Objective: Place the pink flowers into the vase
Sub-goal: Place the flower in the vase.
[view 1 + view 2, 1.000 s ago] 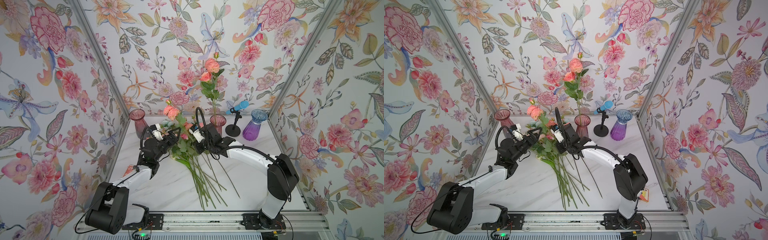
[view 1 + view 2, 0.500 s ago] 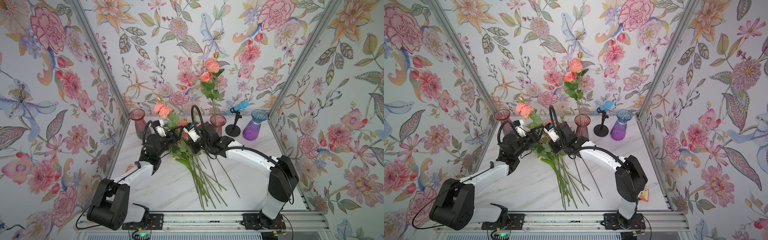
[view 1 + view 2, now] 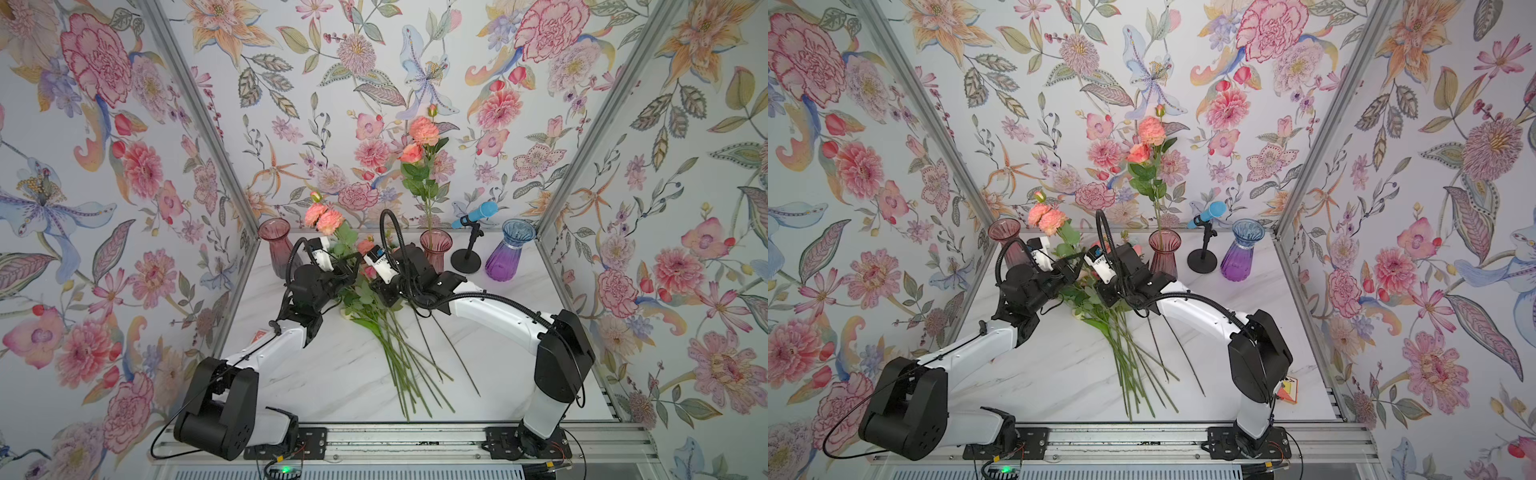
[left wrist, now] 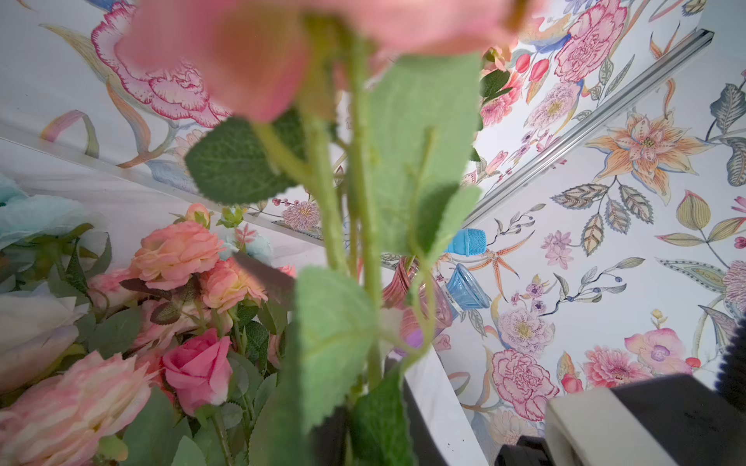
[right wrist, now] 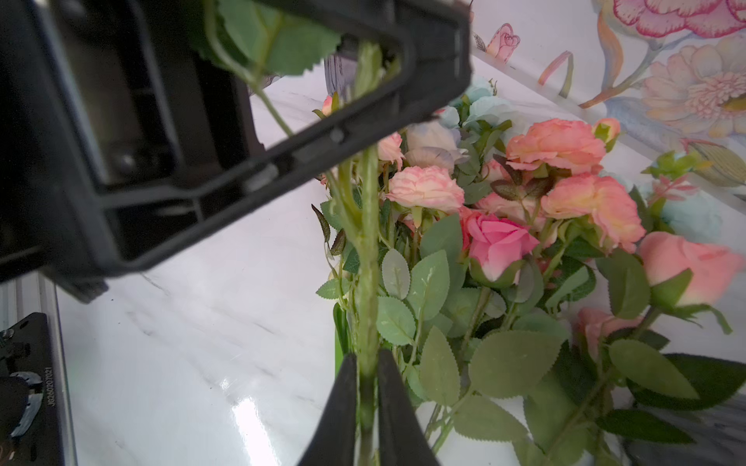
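Right gripper (image 5: 366, 355) is pinched tight on one pink flower stem (image 5: 368, 242), probably for a handoff; can't tell if the left gripper (image 3: 351, 261) is clamped on it.

Flower heap (image 3: 370, 303) blocks the middle, vases (image 3: 438, 245) and microphone (image 3: 473, 215) the back; stems reach across the front marble (image 3: 332, 382).

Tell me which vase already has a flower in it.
The middle pink vase: a tall pink-flowered stem stands in it; the left pink vase and the purple vase hold none.
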